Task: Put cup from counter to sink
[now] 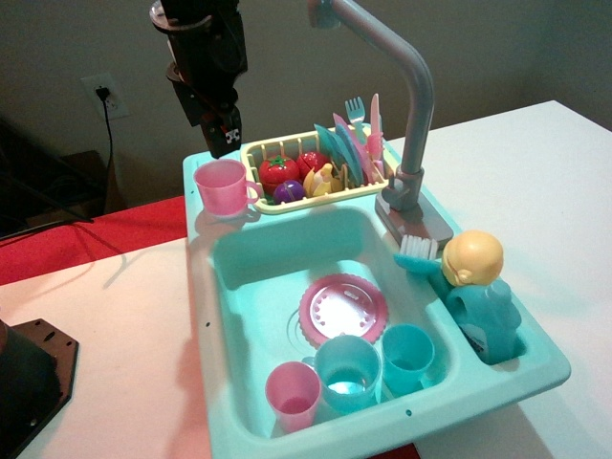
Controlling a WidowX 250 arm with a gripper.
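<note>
the pink mug (223, 186) was seen standing upright on the turquoise counter (203, 277), at the far left corner of the toy sink unit, its handle turned toward the yellow dish rack (256, 158) just beside it. the gripper (222, 136) was held above the mug and slightly behind it, apart from its rim; its fingers were dark and bunched against the dark arm, so whether they were parted or closed could not be told. nothing was seen to be held.

the sink (258, 258) was set slantwise on the white bench (535, 182), its near end reaching toward the near edge. inside the basin a pink ridged plate (342, 308) lay flat near the middle. toward the near wall three cups were grouped: a small pink tumbler (293, 394) on the left, a larger turquoise cup (348, 373) touching it, and a smaller turquoise cup (408, 358) to the right.

the grey faucet (406, 105) rose from the right rim and curved back over the rack. in the rack were a red toy tomato (278, 170), other toy food and upright plates and cutlery (356, 143). on the right rim a turquoise soap bottle with a yellow top (478, 287) stood in its own compartment, a white-bristled brush (418, 251) just beside it.
</note>
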